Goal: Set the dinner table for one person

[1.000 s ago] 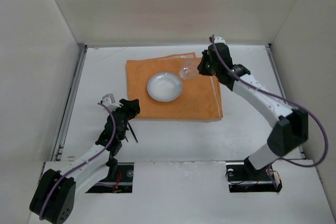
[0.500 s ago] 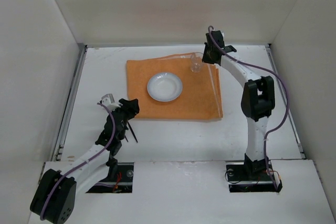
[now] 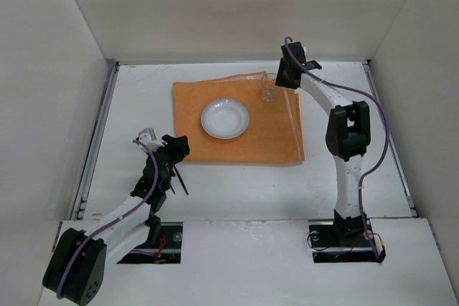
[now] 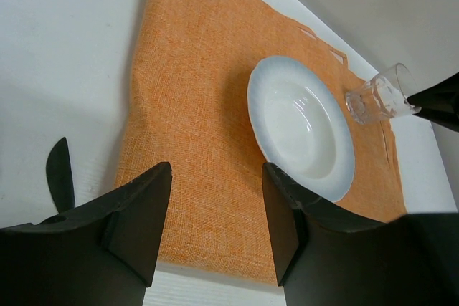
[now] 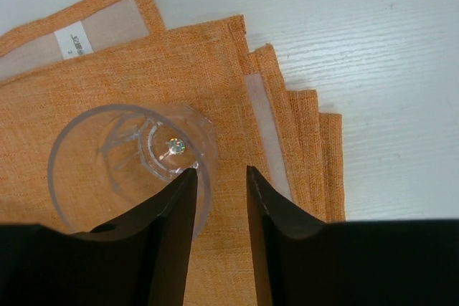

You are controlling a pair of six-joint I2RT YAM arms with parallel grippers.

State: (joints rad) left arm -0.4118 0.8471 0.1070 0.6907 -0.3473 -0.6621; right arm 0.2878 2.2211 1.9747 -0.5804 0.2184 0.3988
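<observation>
Looking down, you see your right pincer [image 5: 220,171] narrowly apart astride the rim of the glass [image 5: 129,148] on the orange mat [image 5: 107,69]; your left pincer [image 4: 215,170] stands wide, empty.

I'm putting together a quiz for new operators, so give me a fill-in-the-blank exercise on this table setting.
1. The white bowl lies on the ___ mat.
2. The clear glass is near the mat's far-___ corner.
3. The left gripper has its jaws ___.
4. Inside, the bowl is ___.

Missing words: orange; right; open; empty.
</observation>
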